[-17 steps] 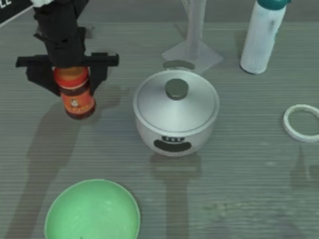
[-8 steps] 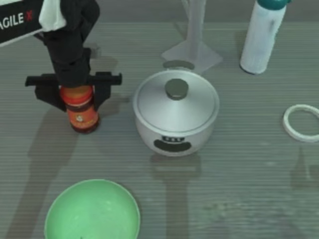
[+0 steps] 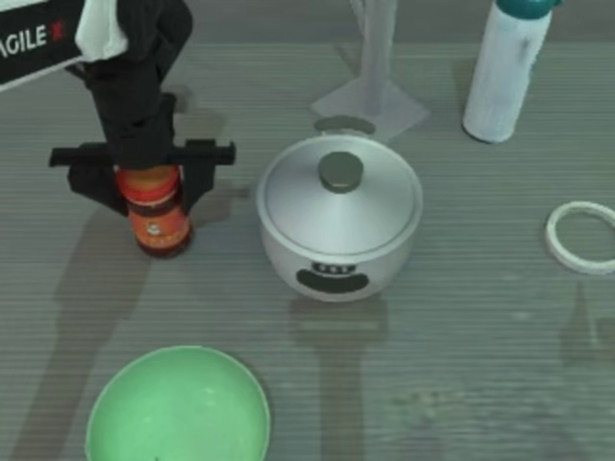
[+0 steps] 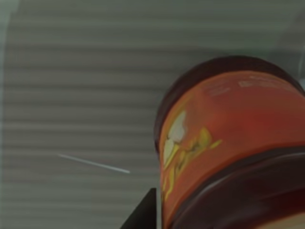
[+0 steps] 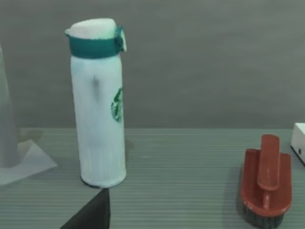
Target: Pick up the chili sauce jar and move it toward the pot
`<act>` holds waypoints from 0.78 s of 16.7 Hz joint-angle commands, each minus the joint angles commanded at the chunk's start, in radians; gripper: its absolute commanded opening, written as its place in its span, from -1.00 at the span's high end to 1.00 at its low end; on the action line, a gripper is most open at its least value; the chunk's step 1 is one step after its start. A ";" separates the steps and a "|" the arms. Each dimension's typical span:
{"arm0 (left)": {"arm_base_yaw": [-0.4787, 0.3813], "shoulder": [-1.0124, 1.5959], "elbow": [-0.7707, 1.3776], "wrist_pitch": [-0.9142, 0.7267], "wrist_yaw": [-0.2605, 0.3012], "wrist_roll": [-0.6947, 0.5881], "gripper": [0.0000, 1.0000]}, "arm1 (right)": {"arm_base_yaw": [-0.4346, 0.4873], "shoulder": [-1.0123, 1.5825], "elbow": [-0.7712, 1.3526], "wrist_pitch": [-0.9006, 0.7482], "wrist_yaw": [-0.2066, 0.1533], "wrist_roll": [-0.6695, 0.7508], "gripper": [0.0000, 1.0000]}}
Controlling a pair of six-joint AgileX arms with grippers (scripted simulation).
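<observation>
With my left gripper (image 3: pixel 144 173) jaws clamped on the jar (image 3: pixel 157 213), now back down on the table, the placing looks done; letting go of it left of the pot (image 3: pixel 338 219) remains.

The left tool (image 3: pixel 142 178) hides the chili sauce jar (image 3: pixel 159 213) lid.

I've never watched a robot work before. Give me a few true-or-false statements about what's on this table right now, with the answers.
1. The left gripper is shut on the chili sauce jar. True.
2. The jar is to the right of the pot in the top view. False: it is to the pot's left, apart from it.
3. The pot's lid is off. False: the domed lid sits on it.
4. A green bowl lies near the table's front edge. True.
5. The white bottle has tipped over. False: it stands upright.
</observation>
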 joint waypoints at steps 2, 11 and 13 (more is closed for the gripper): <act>0.000 0.000 0.000 0.000 0.000 0.000 -0.06 | 0.000 0.000 0.000 0.000 0.000 0.000 -1.00; 0.000 0.000 0.000 0.000 0.000 0.000 -1.00 | 0.000 0.000 0.000 0.000 0.000 0.000 -1.00; 0.000 0.000 0.000 0.000 0.000 0.000 -1.00 | 0.000 0.000 0.000 0.000 0.000 0.000 -1.00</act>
